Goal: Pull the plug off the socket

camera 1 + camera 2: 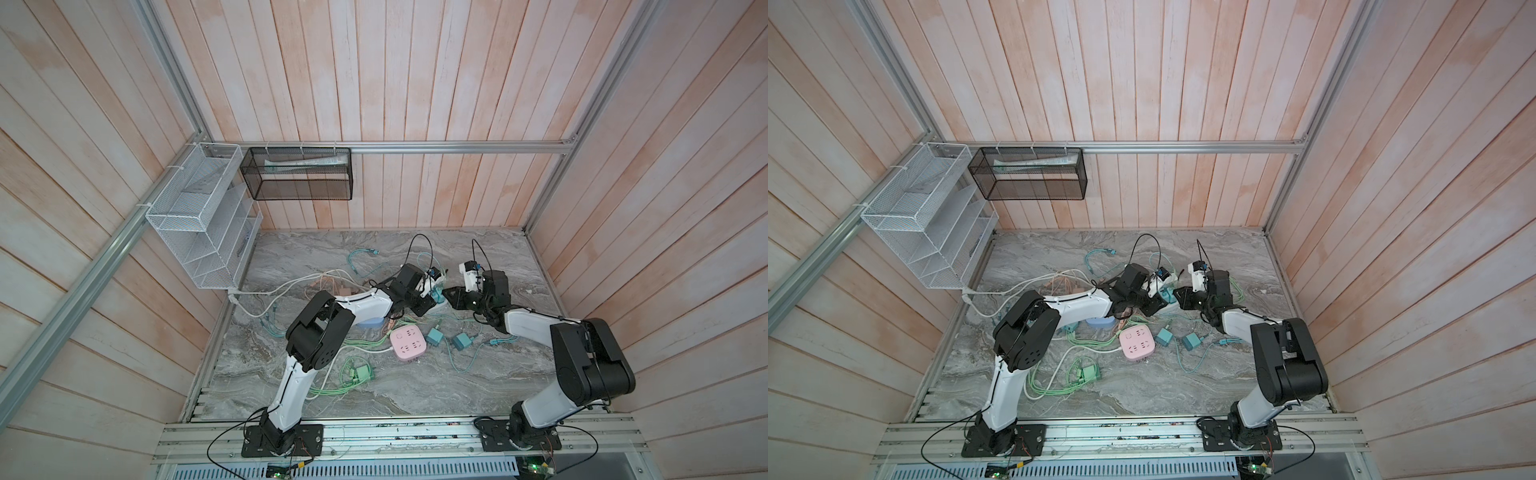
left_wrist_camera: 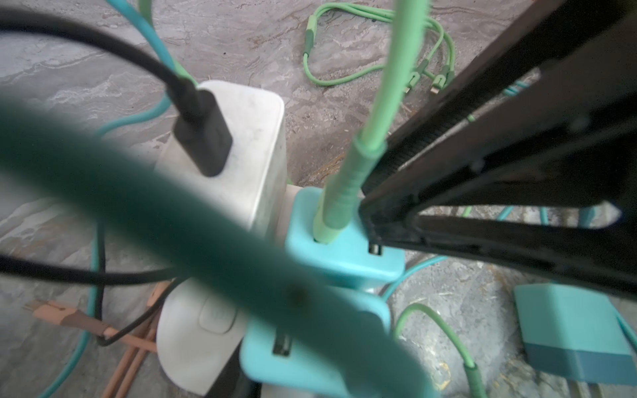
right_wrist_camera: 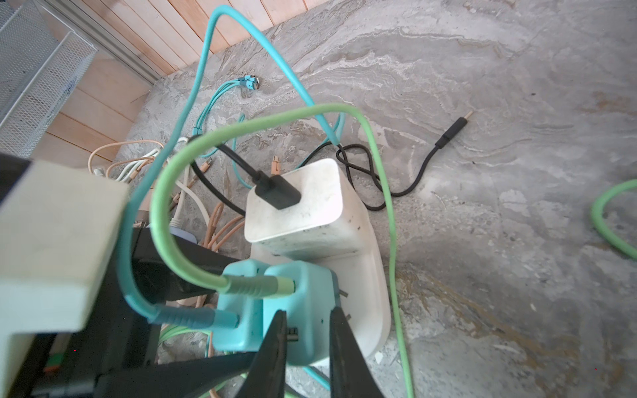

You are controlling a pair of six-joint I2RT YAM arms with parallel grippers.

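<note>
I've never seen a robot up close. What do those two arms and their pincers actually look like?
The left arm and right arm are smooth white shells between chunky black joint housings, each on a black base plate. Thin black cables loop off the wrists. The right pincer has flat, tapering black fingers; the left pincer is black too.

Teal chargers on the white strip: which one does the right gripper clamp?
The charger with the green cable plugged in; its neighbour carries a teal cable, ungripped.
</note>
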